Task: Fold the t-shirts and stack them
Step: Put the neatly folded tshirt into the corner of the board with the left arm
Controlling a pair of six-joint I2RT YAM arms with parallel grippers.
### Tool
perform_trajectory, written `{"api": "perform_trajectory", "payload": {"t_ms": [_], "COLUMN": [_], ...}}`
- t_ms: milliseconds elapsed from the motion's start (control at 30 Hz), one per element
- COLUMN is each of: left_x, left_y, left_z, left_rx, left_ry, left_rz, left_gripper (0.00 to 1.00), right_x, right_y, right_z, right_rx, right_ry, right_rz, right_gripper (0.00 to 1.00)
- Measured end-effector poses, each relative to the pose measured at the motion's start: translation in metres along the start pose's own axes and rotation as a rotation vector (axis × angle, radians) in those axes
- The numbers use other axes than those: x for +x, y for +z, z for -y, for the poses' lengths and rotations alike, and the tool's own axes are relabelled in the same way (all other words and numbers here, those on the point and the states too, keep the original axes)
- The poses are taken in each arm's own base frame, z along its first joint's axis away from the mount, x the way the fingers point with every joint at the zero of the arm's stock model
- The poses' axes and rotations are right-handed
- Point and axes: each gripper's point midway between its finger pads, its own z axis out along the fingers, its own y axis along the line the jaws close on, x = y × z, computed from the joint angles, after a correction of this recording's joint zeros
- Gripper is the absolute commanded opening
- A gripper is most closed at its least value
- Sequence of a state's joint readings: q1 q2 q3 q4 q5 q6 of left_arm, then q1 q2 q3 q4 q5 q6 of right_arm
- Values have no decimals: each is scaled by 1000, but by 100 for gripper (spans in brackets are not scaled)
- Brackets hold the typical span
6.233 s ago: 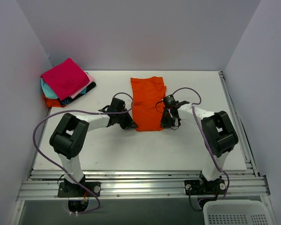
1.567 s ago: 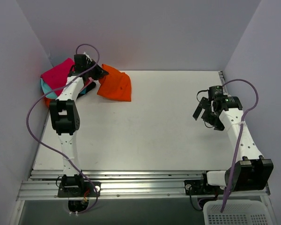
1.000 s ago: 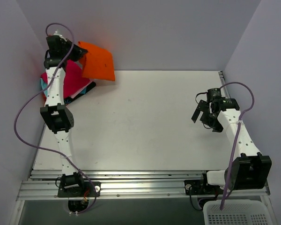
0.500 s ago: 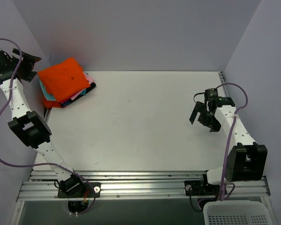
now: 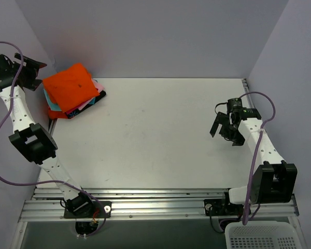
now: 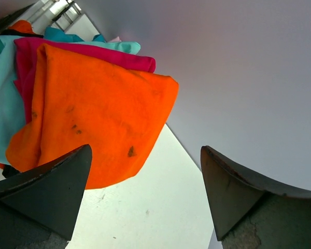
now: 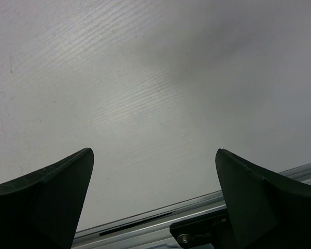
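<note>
Orange t-shirt (image 5: 70, 87): folded flat, on top of the stack (image 5: 85, 102) at the far left corner of the table (image 5: 155, 145). Covers most of the magenta t-shirt (image 6: 25, 67), with the teal t-shirt (image 6: 2, 104) beneath it, visible at the edges. Carries a few small dark marks, as seen from the left wrist.

Left gripper (image 5: 35, 73): high against the left wall, just left of the stack and pointing towards it. Spread wide, gripping nothing, clear of the cloth.

Right gripper (image 5: 224, 134): above bare table on the right side, well apart from the stack. Spread wide, holding nothing. Faces the white tabletop, with an aluminium rail (image 7: 145, 220) along the table edge.
</note>
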State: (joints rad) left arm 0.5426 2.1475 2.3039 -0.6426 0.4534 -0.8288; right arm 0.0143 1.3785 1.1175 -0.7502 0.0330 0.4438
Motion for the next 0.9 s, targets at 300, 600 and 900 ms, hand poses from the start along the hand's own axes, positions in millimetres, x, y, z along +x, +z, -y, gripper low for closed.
{"api": "perform_trajectory", "payload": {"t_ms": [300, 600, 900], "left_x": [40, 222, 229], "left_y": [-42, -102, -114], "left_z": [33, 113, -31], "left_rx": [-20, 8, -363], "left_ry": [52, 542, 655], "left_rz": [-21, -151, -248], "left_gripper": [94, 94, 94], "right_x": [-1, 2, 4], "right_y": [-11, -20, -27], "right_z": [1, 0, -5], "right_rx": [-20, -29, -48], "right_ry": [7, -10, -31], "right_rz": [41, 58, 79], "right_gripper": [100, 100, 100]}}
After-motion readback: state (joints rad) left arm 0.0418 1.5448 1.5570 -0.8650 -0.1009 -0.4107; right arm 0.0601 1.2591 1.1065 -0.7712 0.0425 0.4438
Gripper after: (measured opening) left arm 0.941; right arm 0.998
